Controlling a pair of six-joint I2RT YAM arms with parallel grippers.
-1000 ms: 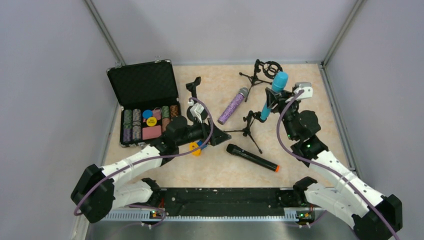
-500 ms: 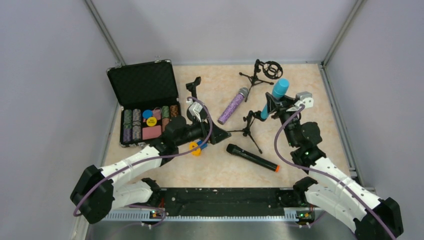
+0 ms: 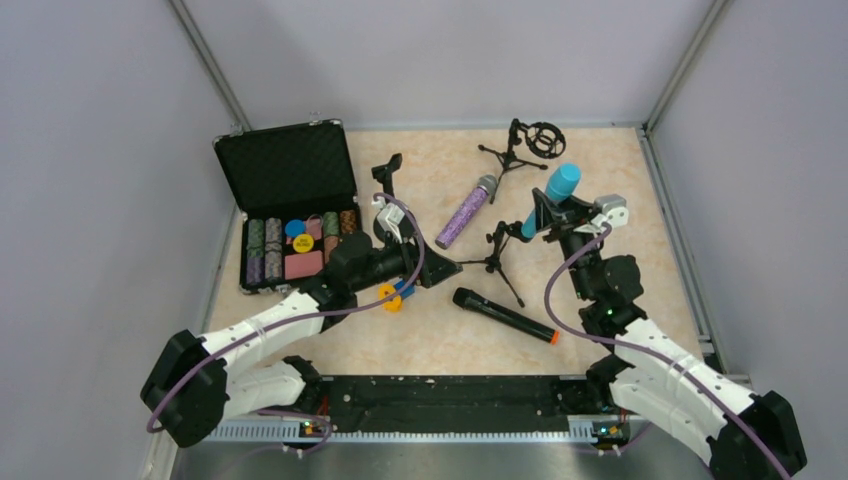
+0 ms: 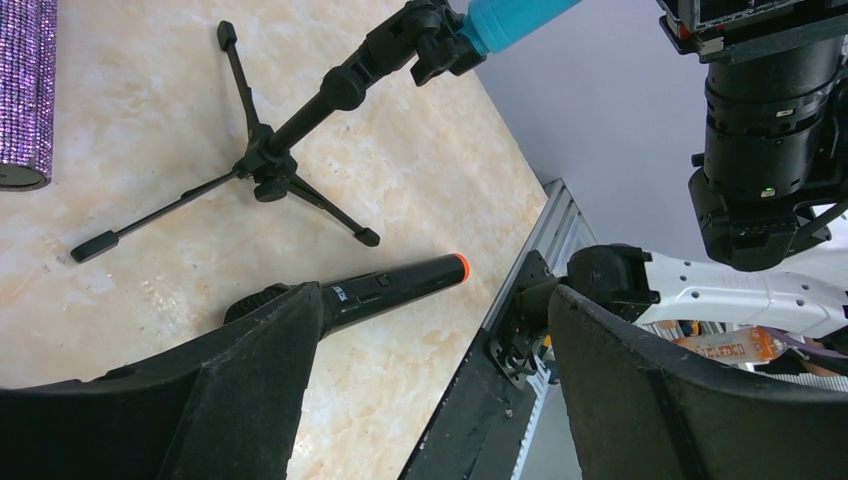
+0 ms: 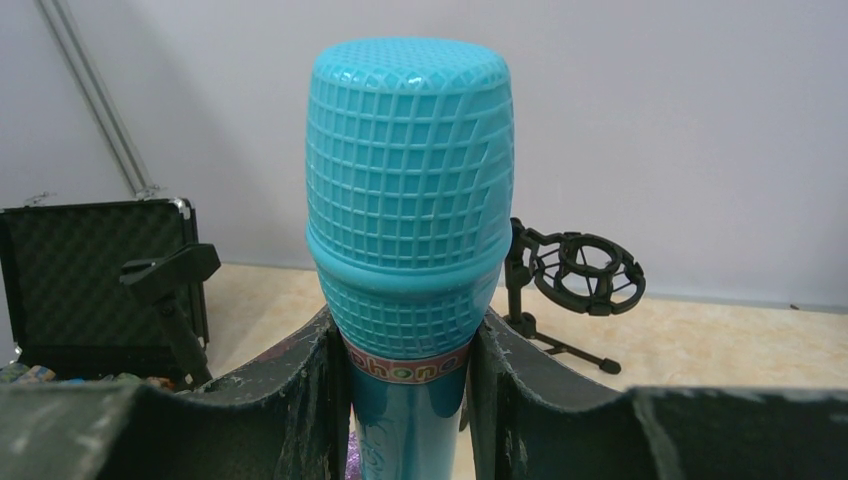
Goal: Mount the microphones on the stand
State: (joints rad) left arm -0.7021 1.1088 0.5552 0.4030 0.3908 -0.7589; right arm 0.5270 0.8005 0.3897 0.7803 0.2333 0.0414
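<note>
The light-blue microphone sits tilted in the clip of the black tripod stand. My right gripper is shut on it just below its head, as the right wrist view shows. The glittery purple microphone lies on the table left of the stand. The black microphone with an orange end lies nearer, in front of the stand. My left gripper is open and empty, well above the table by the stand's legs. In the left wrist view the black microphone lies just beyond its left finger.
An open black case with poker chips stands at the left. A second stand with a ring mount is at the back, and a third clip stand by the case. A small orange-and-blue object lies under my left arm.
My right gripper has turned a little, and the light-blue microphone's head has moved with it. The left arm has not moved.
</note>
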